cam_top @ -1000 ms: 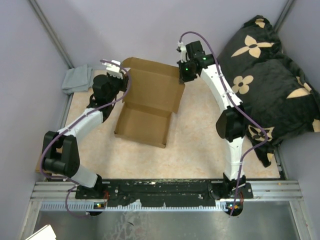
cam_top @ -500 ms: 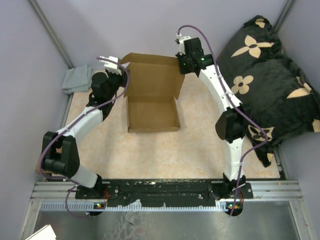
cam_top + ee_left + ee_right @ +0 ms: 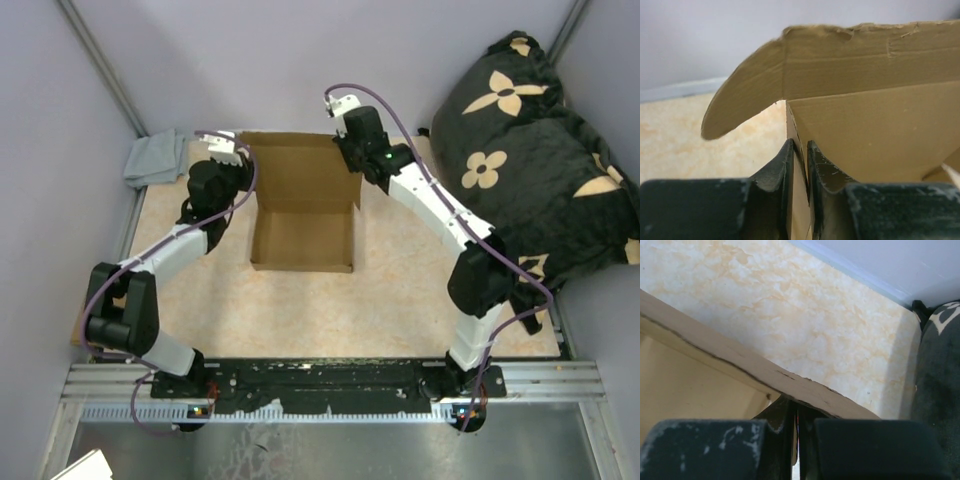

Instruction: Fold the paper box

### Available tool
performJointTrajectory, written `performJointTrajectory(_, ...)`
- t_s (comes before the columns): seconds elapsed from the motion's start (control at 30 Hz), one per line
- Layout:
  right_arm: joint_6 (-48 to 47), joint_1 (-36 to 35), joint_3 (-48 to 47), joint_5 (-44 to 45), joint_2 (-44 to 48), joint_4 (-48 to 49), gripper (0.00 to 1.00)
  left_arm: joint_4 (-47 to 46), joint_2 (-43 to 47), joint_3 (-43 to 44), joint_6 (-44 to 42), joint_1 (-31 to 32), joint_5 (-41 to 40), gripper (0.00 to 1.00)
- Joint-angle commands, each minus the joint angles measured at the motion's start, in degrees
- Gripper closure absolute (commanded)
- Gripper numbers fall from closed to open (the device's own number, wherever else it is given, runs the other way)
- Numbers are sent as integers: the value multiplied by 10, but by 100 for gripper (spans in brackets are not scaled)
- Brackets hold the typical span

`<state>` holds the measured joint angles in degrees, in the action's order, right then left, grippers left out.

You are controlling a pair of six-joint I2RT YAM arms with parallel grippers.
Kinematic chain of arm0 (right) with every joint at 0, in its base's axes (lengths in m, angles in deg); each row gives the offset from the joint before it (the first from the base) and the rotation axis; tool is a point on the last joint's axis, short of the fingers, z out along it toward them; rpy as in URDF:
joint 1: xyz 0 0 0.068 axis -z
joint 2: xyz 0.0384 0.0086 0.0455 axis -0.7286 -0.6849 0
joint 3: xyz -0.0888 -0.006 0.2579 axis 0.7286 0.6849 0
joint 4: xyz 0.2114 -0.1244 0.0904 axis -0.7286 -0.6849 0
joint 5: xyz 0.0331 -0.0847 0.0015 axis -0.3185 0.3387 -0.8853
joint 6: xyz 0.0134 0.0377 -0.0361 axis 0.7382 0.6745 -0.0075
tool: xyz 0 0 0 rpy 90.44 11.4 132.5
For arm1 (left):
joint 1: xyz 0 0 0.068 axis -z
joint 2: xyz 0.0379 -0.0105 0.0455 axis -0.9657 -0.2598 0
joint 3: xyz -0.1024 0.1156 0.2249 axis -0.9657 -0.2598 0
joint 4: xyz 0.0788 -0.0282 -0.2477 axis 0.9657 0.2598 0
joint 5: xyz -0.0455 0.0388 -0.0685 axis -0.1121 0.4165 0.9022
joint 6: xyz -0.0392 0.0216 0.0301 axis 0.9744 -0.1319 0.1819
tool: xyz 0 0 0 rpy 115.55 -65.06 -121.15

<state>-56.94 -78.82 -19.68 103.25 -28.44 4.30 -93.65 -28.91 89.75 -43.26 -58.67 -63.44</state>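
Ok, starting at the left gripper (image 3: 799, 150): clamped on the paper box (image 3: 865, 125), one black finger (image 3: 772, 175) on either side of an upright side wall, cardboard filling the gap. Just beyond the tips, the inner face of a raised back panel. Above and to the left of them, a rounded flap curling outward over the marbled beige table (image 3: 675, 145). Further out, only a pale wall (image 3: 715, 40).

Over at the right gripper (image 3: 796, 412): pinched nearly together, only a thin sliver showing between the fingers, tips tucked under a cardboard edge crossing diagonally in front. Reading that as gripped on the box edge. Left of the fingers and below that edge, the box's lighter inside. Past the edge, bare table. Off to the far right, a black pillow (image 3: 935, 390) with tan flower print.

From overhead: box sitting open on the table between both grippers, tray part nearer the arm bases, back panel raised toward the far wall. Left gripper at the rear left corner, right gripper at the rear right corner. Outboard of the left gripper and a little apart from it, a grey cloth (image 3: 155, 158) crumpled at the table's far left corner. Outboard of the right gripper, the pillow propped along the right side, well apart from the box.
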Motion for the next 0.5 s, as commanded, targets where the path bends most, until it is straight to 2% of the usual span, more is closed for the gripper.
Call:
performJointTrajectory(0.0, -9, -40, 37, -15, 50, 170, 100, -14, 38, -32, 34, 28, 69, 78)
performJointTrajectory(0.27, -57, -41, 108, 10, 71, 285, 100, 12, 98, -65, 18, 28, 60, 65)
performJointTrajectory(0.47, -20, -41, 203, 25, 100, 389, 100, 36, 119, -76, 25, 28, 72, 63)
